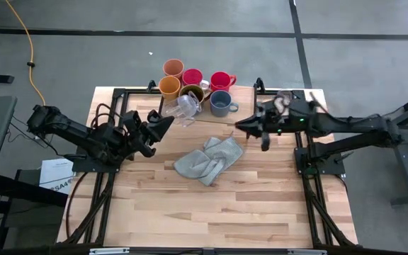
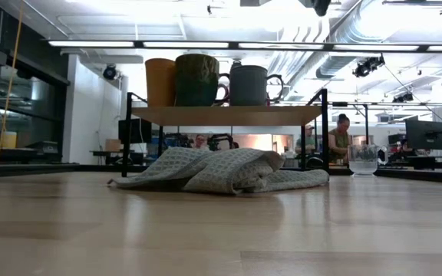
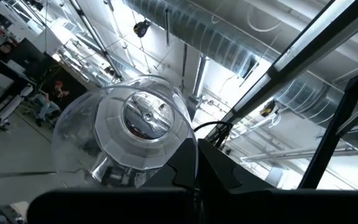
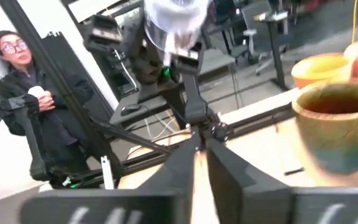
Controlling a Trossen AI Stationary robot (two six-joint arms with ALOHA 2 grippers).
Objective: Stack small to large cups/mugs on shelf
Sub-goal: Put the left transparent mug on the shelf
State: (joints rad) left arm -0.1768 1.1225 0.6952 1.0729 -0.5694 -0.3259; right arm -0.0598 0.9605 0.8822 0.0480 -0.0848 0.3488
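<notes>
Six mugs stand on the shelf (image 1: 248, 99): a peach-orange tumbler (image 1: 173, 68), two red mugs (image 1: 192, 76) (image 1: 222, 80), a yellow mug (image 1: 169, 86), a brown mug (image 1: 192, 92) and a grey-blue mug (image 1: 221, 103). My left gripper (image 1: 167, 122) is shut on a clear glass cup (image 1: 184, 108), which it holds up at the shelf's front left. A second glass cup (image 2: 363, 159) stands on the table to the right of the shelf. My right gripper (image 1: 241, 127) is shut and empty, just in front of the shelf's right part. My left gripper holds the glass cup by its side (image 3: 178, 146), pinched at the ends of the two fingers (image 3: 185, 163). I cannot tell whether a handle or the wall is between them. The fingers slant upward from the table's left. The cup is lifted clear and tipped, its open mouth toward the wrist.
A crumpled grey cloth (image 1: 210, 159) lies on the table's middle, in front of the shelf (image 2: 229, 115). Black frames stand along the table's left and right sides. People show in the room beyond the table.
</notes>
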